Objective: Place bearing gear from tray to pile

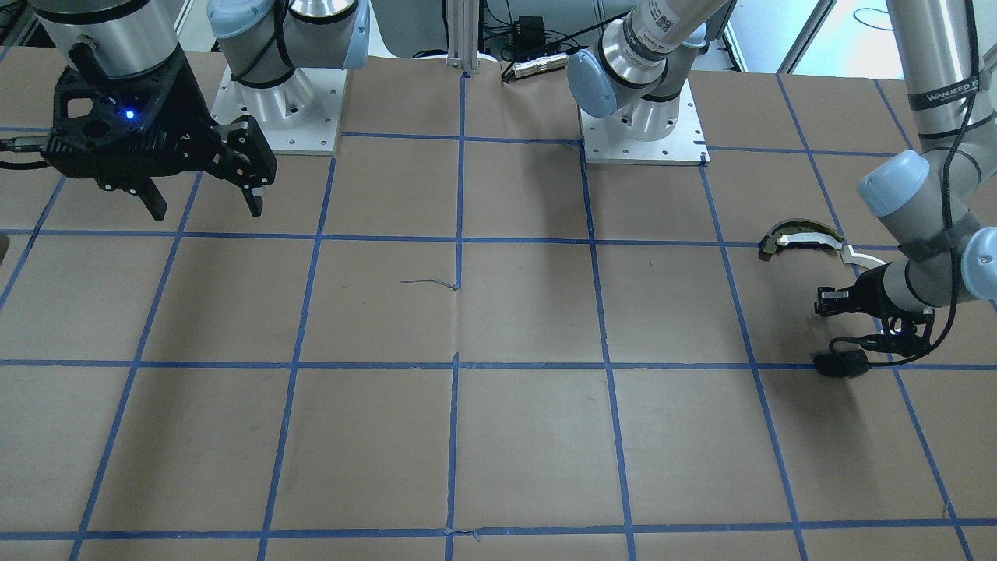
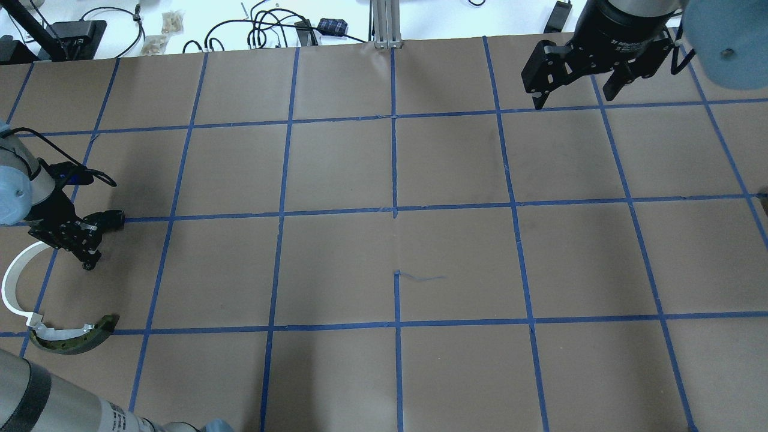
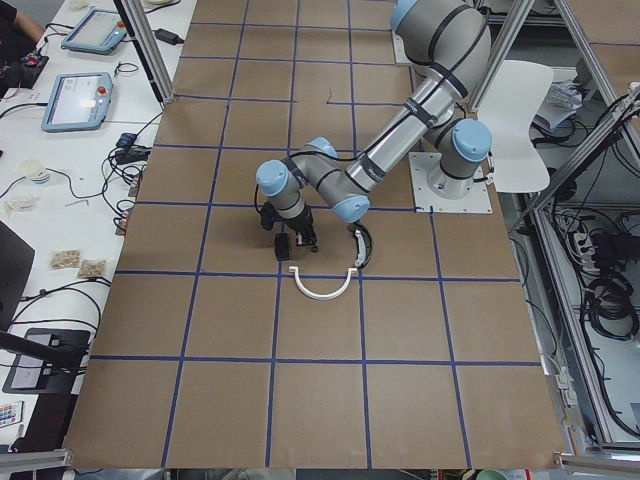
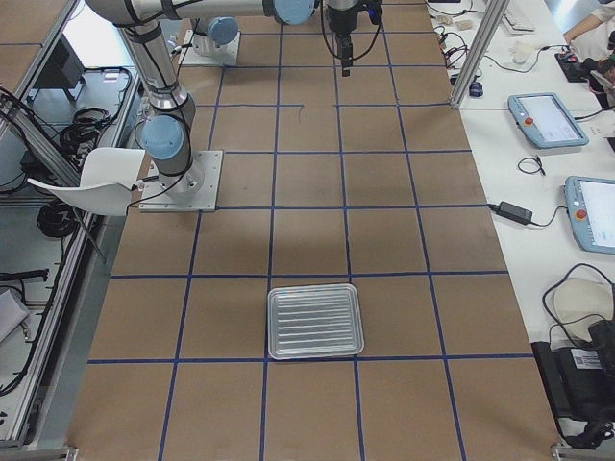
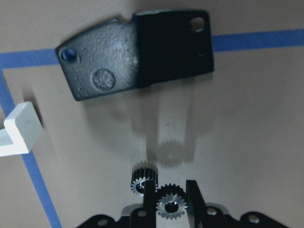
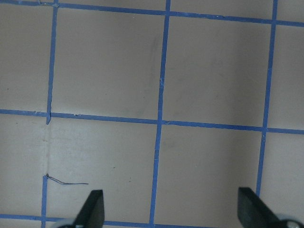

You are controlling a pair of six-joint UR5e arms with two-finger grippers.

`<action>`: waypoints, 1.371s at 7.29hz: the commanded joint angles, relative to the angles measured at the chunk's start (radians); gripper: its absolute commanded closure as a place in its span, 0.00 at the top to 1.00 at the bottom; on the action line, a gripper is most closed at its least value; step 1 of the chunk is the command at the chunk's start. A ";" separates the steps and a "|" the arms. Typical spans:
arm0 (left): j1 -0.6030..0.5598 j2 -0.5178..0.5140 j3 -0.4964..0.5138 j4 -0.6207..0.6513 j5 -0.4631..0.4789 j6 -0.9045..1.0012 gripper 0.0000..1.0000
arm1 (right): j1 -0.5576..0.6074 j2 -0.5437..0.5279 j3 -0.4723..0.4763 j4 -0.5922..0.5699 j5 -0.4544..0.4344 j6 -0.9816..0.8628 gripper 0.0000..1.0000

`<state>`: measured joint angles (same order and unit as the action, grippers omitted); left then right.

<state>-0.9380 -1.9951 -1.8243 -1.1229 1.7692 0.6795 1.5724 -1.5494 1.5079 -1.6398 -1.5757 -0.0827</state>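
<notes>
At the left lie the pile's (image 2: 75,341) white arc strip (image 5: 21,128) and flat black plate (image 5: 142,50). Just short of them the left gripper (image 5: 170,190) hangs above the paper, clenched on the bearing gear (image 5: 171,205) — a second gear (image 5: 143,178) shows beside its finger. Placing looks to be the step in hand: next, lower and let go. Far right, the right gripper (image 2: 573,97) hangs spread — idle.

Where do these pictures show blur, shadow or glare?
Left wrist view: the gear in the left tool is sharp; it casts a faint soft shadow on the paper ahead. Front-facing view: a darker shadow pools under that tool. Overhead view: the far bench is washed out.
</notes>
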 commanded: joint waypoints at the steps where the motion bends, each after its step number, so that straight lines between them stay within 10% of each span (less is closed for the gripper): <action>1: 0.001 -0.001 -0.007 0.000 0.001 0.003 0.66 | 0.000 0.000 0.002 0.000 -0.001 0.000 1.00; 6: -0.010 0.022 0.040 -0.009 0.003 -0.005 1.00 | 0.000 0.002 0.003 0.000 -0.001 -0.002 1.00; 10: -0.184 0.094 0.270 -0.234 -0.118 -0.301 1.00 | 0.000 0.002 0.003 0.000 -0.001 -0.002 1.00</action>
<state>-1.0441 -1.9346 -1.6127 -1.3022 1.7118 0.5217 1.5713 -1.5479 1.5110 -1.6391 -1.5770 -0.0844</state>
